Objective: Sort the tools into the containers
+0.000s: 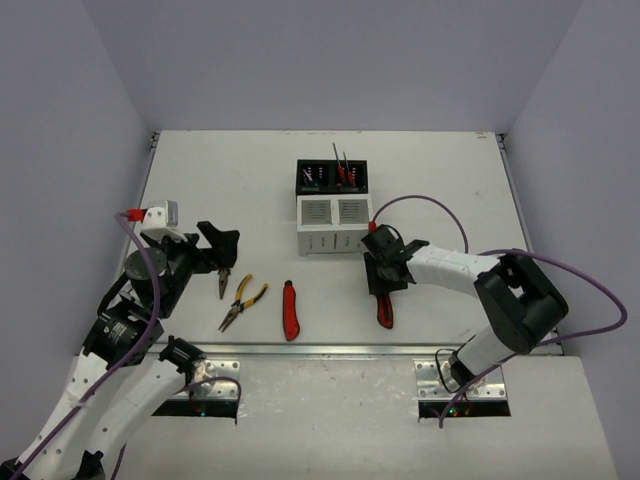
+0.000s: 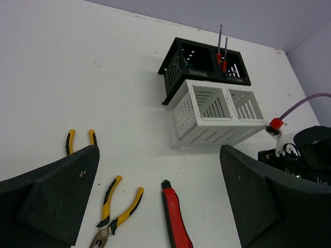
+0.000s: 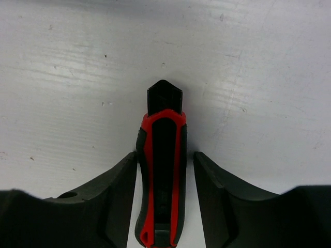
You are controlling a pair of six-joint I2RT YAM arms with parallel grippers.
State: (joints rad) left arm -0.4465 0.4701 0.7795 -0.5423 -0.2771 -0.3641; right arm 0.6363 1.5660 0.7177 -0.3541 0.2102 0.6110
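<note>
My right gripper (image 1: pixel 383 276) is low over the table, open, its fingers straddling a red-and-black utility knife (image 3: pixel 163 170) that lies flat; the left finger (image 3: pixel 121 175) is close against it and a small gap shows at the right one. My left gripper (image 1: pixel 222 248) is wide open and empty above two yellow-and-black pliers (image 1: pixel 242 303) (image 1: pixel 223 283). A second utility knife (image 1: pixel 290 311) lies right of them. The black box (image 1: pixel 332 177) holds red-handled screwdrivers (image 1: pixel 345 170) upright in its right compartment. The white slotted box (image 1: pixel 335 223) stands just in front of it, and both its compartments look empty in the left wrist view (image 2: pixel 217 111).
One pair of pliers (image 2: pixel 116 214) and the second knife (image 2: pixel 176 219) lie between my left fingers in the left wrist view. The right arm's purple cable (image 1: pixel 430 205) arcs beside the white box. The table's front edge (image 1: pixel 330 349) runs just below the tools.
</note>
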